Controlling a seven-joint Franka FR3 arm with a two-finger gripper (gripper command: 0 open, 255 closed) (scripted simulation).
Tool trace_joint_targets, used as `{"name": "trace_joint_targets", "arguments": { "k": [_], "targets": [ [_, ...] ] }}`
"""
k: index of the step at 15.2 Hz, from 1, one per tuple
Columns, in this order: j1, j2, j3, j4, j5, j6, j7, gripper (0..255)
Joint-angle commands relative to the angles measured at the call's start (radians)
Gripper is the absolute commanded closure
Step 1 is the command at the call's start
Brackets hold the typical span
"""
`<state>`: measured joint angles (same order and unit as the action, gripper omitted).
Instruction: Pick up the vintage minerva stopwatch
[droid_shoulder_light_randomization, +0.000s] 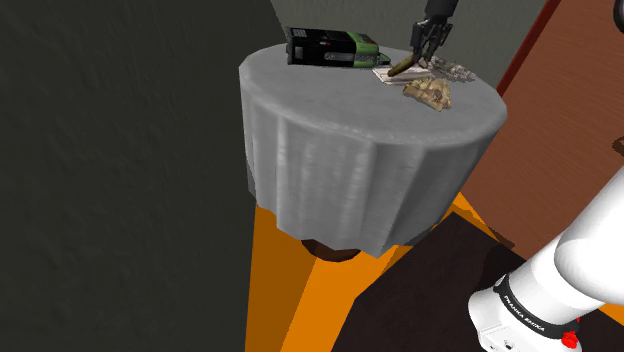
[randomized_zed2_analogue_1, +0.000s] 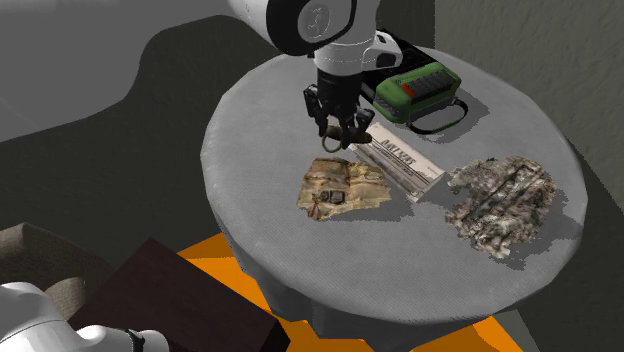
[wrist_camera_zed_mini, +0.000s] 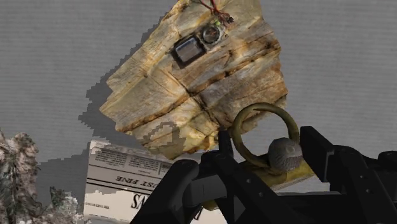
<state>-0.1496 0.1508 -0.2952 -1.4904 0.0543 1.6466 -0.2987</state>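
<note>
Brass-coloured stopwatch (wrist_camera_zed_mini: 284, 156) with a ring loop and a grey knurled crown: located between the two fingers (wrist_camera_zed_mini: 191, 184) of the all-black gripper (wrist_camera_zed_mini: 267, 167). The fingers are closed in against its body from both sides and clasp it. The ring and crown project beyond the fingertips.

Position: in the second exterior view the gripper (randomized_zed2_analogue_1: 338, 132) points straight down over the far end of the white printed flat box (randomized_zed2_analogue_1: 405, 165), with the stopwatch (randomized_zed2_analogue_1: 337, 136) at its tips. In the shoulder view the stopwatch (droid_shoulder_light_randomization: 400, 68) sits low at the gripper (droid_shoulder_light_randomization: 420, 56), close to the box (droid_shoulder_light_randomization: 383, 74). Whether it is clear of the surface cannot be determined.

Surroundings: round table under a grey draped cloth (randomized_zed2_analogue_1: 260, 140). A tan, cracked, wood-like slab (randomized_zed2_analogue_1: 343, 188) lies just beside the white box; it carries a small dark square item and a small round item. A mottled grey-brown lump (randomized_zed2_analogue_1: 502, 205) lies on the far side of the box from the slab. A green and black case (randomized_zed2_analogue_1: 420, 88) lies behind the gripper. Orange floor (droid_shoulder_light_randomization: 290, 290) shows below the cloth
</note>
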Motion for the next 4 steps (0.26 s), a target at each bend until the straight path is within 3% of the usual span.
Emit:
{"name": "trace_joint_targets", "arguments": {
  "k": [1,4],
  "targets": [
    [-0.001,0.006,0.0,0.035,0.002,-0.03,0.0,255],
    [-0.002,0.01,-0.001,0.057,0.003,-0.047,0.0,255]
  ]
}}
